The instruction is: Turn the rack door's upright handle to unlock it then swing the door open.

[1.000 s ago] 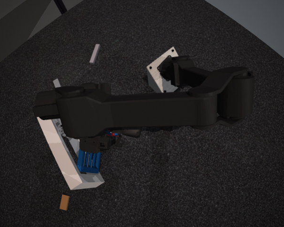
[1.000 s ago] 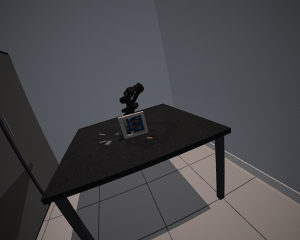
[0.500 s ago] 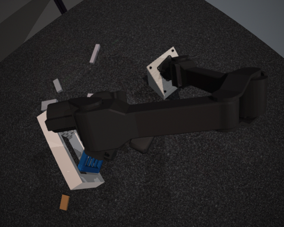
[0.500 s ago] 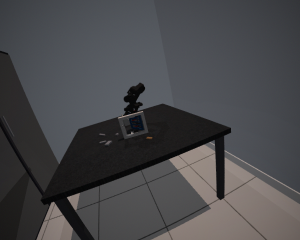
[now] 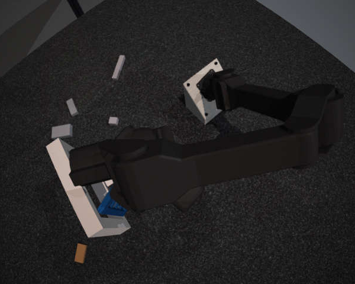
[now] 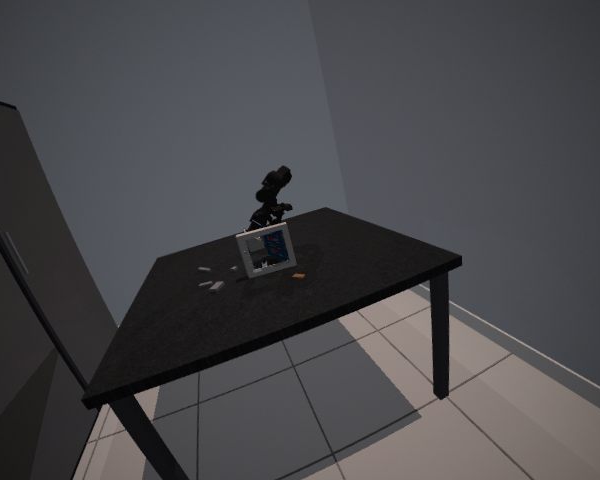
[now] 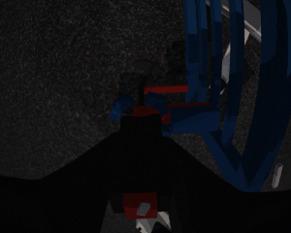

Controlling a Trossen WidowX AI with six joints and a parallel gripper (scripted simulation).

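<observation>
Though dim, handle [image 7: 145,111] within hand [image 7: 141,121].

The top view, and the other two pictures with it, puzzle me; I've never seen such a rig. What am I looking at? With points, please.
A black jointed robot arm [image 5: 245,155] [image 6: 274,180], bolted to a pale wedge-shaped mount [image 5: 191,100], works at a dark speckled table [image 5: 263,229] [image 6: 212,325]. One picture looks down from above, one looks across from beyond the table, and one looks out from the arm's wrist. On the table stands a white rectangular frame [image 5: 78,203] [image 6: 242,255] with a blue slatted door [image 5: 113,209] [image 6: 279,243] [image 7: 276,73], partly open. Nearby lie an orange block [image 5: 80,252] [image 6: 298,275] and several pale blocks. The end effector is shut on something, apparently the door's handle; its dark fingers hide most of it.
</observation>
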